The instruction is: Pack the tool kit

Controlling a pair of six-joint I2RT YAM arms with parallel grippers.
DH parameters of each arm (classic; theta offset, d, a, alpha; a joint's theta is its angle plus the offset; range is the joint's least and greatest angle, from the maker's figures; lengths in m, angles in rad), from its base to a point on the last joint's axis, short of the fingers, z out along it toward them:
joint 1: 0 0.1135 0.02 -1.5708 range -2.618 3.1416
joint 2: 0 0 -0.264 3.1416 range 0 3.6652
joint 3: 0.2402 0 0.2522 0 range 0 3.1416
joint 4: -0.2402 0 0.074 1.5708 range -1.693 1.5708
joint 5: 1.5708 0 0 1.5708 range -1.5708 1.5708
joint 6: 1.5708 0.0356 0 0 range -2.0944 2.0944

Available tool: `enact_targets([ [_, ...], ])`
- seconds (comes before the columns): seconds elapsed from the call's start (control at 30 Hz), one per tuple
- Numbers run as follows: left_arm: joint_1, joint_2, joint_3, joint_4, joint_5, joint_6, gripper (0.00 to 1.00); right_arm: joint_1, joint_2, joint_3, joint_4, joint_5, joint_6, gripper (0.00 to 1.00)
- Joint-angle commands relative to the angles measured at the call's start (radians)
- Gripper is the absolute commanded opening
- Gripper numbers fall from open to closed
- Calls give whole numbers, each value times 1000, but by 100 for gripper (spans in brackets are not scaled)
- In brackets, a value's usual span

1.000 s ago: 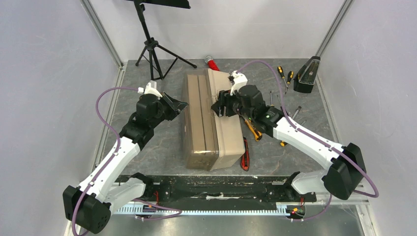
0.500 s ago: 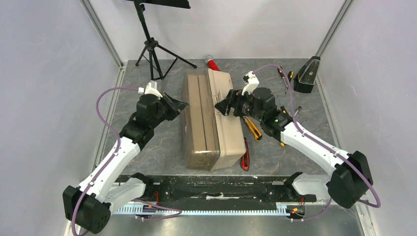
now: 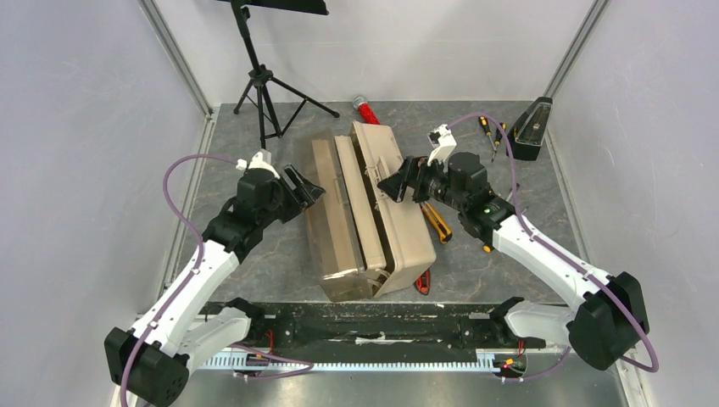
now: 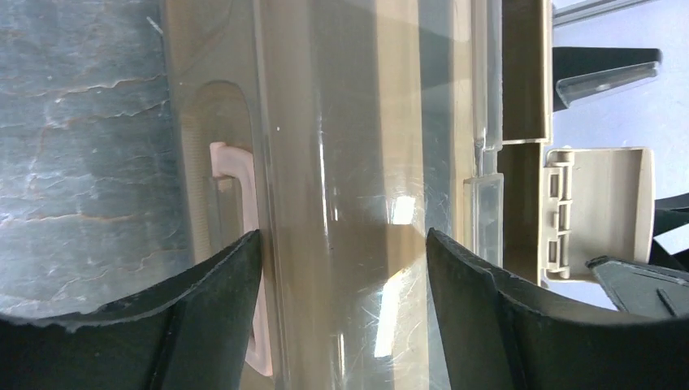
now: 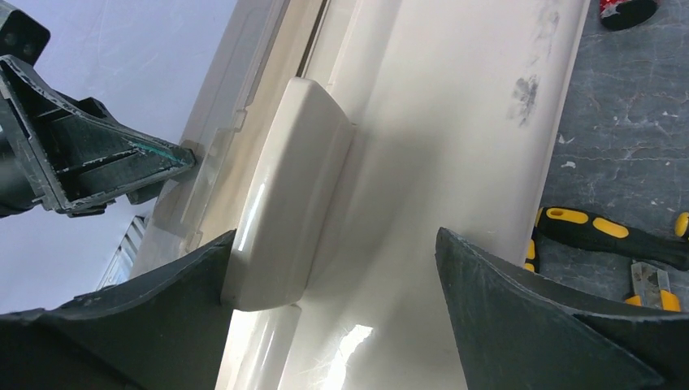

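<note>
The tan translucent toolbox (image 3: 373, 212) lies in the middle of the table, its lid panels (image 3: 326, 212) fanned apart from the body. My left gripper (image 3: 307, 191) is at the lid side, open. Between its tips (image 4: 343, 236) I see the translucent lid (image 4: 366, 146), with the cream handle (image 4: 226, 187) by the left finger. My right gripper (image 3: 395, 181) is at the box's right side, open; the cream latch (image 5: 284, 195) sits by its left finger (image 5: 335, 236). An orange utility knife (image 3: 437, 220), a red one (image 3: 421, 281) and screwdrivers (image 3: 489, 127) lie right of the box.
A red glittery cylinder (image 3: 366, 108) lies behind the box. The black metronome (image 3: 529, 131) stands at the back right and a black tripod stand (image 3: 263, 85) at the back left. A black-yellow screwdriver (image 5: 605, 231) lies close to my right finger.
The toolbox has swung round and its lid panels have spread apart. My left gripper has opened. My right gripper has opened wider and moved right, away from the box top.
</note>
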Motion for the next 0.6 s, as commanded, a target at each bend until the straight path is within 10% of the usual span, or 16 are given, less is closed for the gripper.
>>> enact_targets([
  [0.0, -10, -25, 67, -83, -45, 84, 79, -17, -13, -7, 6, -54, -39, 90],
  [0.57, -12, -15, 81, -135, -31, 121, 82, 99, -144, 67, -328, 174, -289, 94],
])
